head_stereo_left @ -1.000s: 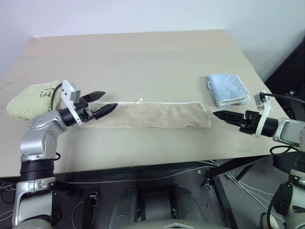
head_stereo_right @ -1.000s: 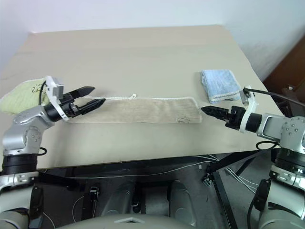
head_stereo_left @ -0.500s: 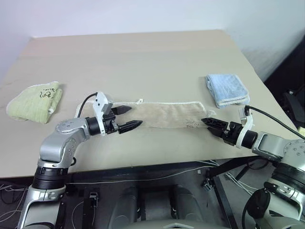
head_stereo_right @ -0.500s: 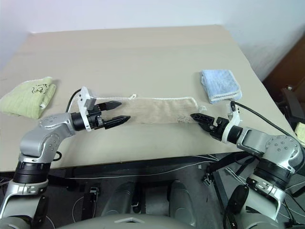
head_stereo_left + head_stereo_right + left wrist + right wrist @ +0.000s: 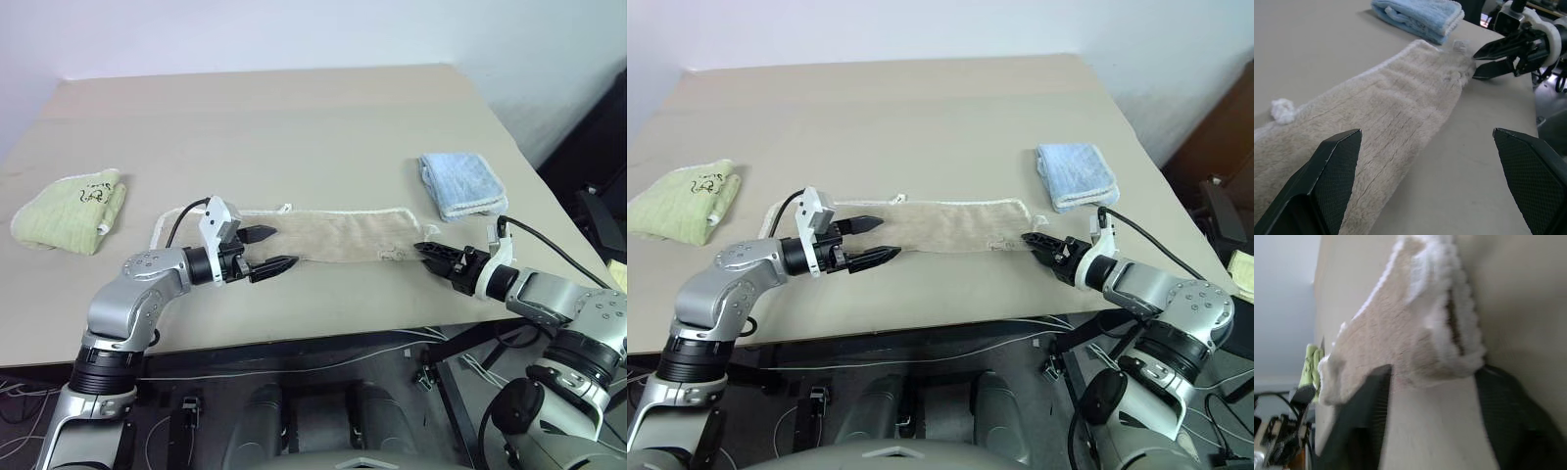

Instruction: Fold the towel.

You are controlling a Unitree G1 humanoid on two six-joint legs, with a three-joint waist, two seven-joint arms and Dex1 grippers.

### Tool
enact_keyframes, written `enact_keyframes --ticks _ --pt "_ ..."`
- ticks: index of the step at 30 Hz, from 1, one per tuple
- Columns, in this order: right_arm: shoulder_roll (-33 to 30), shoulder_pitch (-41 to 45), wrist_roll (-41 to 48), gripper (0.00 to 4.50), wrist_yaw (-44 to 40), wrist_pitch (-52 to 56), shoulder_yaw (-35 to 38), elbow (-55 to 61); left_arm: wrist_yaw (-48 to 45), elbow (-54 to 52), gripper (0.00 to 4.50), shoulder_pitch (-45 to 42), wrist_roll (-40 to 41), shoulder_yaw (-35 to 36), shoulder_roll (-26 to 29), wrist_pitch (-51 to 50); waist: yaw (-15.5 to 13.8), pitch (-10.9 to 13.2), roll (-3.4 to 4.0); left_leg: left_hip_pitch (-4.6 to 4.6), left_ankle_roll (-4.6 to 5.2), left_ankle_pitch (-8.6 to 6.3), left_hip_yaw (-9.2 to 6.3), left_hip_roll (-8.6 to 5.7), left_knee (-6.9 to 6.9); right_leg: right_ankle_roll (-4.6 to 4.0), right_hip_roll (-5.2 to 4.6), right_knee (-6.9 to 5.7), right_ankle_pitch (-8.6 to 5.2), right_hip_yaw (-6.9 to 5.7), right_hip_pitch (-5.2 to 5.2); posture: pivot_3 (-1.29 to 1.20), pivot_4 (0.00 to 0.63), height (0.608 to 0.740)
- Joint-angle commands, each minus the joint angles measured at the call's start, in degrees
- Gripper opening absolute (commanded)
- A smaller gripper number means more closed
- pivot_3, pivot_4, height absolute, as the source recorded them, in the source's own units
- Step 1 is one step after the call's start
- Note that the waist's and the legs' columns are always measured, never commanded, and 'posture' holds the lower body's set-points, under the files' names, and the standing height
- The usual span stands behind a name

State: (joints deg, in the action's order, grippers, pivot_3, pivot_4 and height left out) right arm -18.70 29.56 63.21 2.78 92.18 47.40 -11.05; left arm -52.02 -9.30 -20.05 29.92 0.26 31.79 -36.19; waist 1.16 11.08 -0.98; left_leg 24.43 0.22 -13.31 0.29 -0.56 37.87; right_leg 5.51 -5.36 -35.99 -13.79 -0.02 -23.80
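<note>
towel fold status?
Done: the towel already lies as a long narrow strip on the table. In hand: the right tool is at its right corner, jaws partly apart around the edge; the left tool hovers open over the strip. Left: fold end to end.

The wide, matte beige surface [image 5: 294,117] stretched away before me to a plain white wall [image 5: 245,34]. Beneath its near edge, white cables [image 5: 294,364] trailed over a dark floor [image 5: 323,392], under soft, even light.
</note>
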Motion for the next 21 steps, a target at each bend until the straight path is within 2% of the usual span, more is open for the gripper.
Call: enact_keyframes --ticks 1,4,5,8,15,21 --pt "0.9 2.0 -0.1 1.25 1.4 0.3 1.3 -0.2 1.1 -3.0 4.5 -1.2 0.4 -0.3 0.0 -0.9 -0.2 0.0 0.02 0.04 0.0 0.0 0.0 0.0 -0.02 0.0 0.0 0.0 0.0 0.0 -0.05 0.0 0.15 0.74" --pt "0.5 1.4 -1.0 0.19 1.3 0.3 0.5 0.5 1.8 -3.6 4.5 -1.3 0.8 -0.2 0.0 -1.6 -0.3 0.0 -0.01 0.1 0.01 0.0 0.06 0.0 -0.12 0.01 0.01 0.02 0.0 -0.02 -0.13 0.0 0.15 0.74" --pt "0.6 1.2 -0.9 0.03 1.4 0.3 0.6 0.4 1.8 -3.7 4.5 -1.2 0.7 -0.3 0.1 -1.6 -0.3 0.0 -0.01 0.1 0.01 0.0 0.06 0.0 -0.12 0.01 0.0 0.04 0.0 -0.02 -0.12 0.0 0.15 0.74" --pt "0.3 0.3 0.1 0.03 1.3 0.3 0.8 0.6 1.8 -3.7 4.5 -0.8 0.5 -0.4 0.4 -1.3 -0.3 0.0 0.0 0.07 0.01 0.0 0.07 -0.01 -0.12 0.01 0.0 0.11 0.0 -0.02 -0.04 0.0 0.15 0.74" --pt "-6.1 -2.2 1.9 0.03 -0.4 0.3 2.7 0.1 1.5 -2.5 4.5 -0.5 0.0 0.0 0.7 -0.3 -0.8 0.0 0.05 0.08 0.03 0.0 0.06 -0.06 -0.44 0.01 -0.04 0.55 0.0 -0.09 0.04 0.0 0.15 0.74" --pt "-8.8 -3.7 -1.5 0.03 -0.2 -2.2 0.9 3.4 2.1 -1.4 4.5 -0.6 1.3 0.8 -0.2 -1.0 -0.5 0.0 0.07 0.11 0.17 -0.08 0.14 -0.16 -0.81 0.22 -0.09 0.83 0.11 -0.09 -0.02 0.0 0.15 0.74"
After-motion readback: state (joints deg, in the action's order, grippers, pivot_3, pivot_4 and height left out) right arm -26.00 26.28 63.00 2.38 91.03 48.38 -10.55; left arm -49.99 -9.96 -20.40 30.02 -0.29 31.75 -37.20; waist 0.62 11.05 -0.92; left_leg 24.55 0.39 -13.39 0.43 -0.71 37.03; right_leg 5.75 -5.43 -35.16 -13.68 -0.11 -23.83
